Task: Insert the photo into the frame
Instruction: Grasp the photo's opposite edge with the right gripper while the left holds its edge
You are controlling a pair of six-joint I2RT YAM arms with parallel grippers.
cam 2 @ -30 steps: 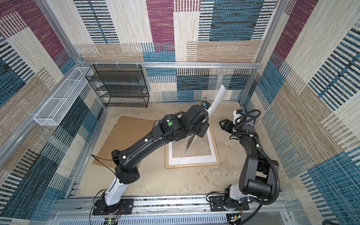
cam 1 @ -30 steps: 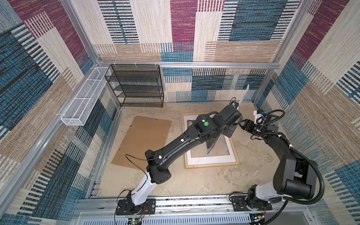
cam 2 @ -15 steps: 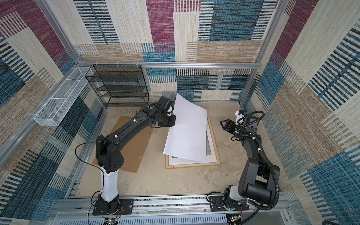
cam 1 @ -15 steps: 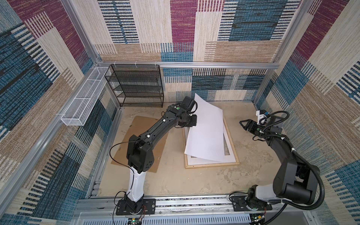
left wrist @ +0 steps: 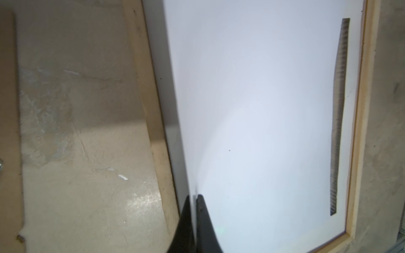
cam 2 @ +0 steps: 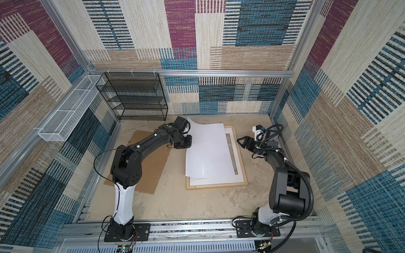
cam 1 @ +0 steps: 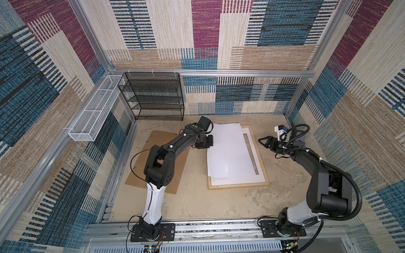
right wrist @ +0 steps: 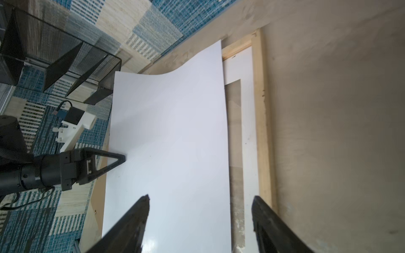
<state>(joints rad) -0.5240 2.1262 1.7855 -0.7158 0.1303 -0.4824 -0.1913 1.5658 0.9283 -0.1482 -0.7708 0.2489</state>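
Note:
The photo lies white side up over the frame, and no picture shows on it. The frame is pale wood and lies flat on the floor. My left gripper is shut on the photo's left edge, which stays slightly lifted and curved. My right gripper stands open to the right of the frame's rail, holding nothing. In the right wrist view, the photo covers most of the frame, and the left gripper pinches its far edge.
A white mat lies inside the frame, with a strip of its opening uncovered. The brown backing board lies on the floor under my left arm. A black mesh shelf stands at the back wall, and a white wire basket hangs on the left wall.
My left arm has swung from over the frame's right side to its left, carrying the photo from nearly upright down to almost flat on the frame. The right gripper has barely moved.

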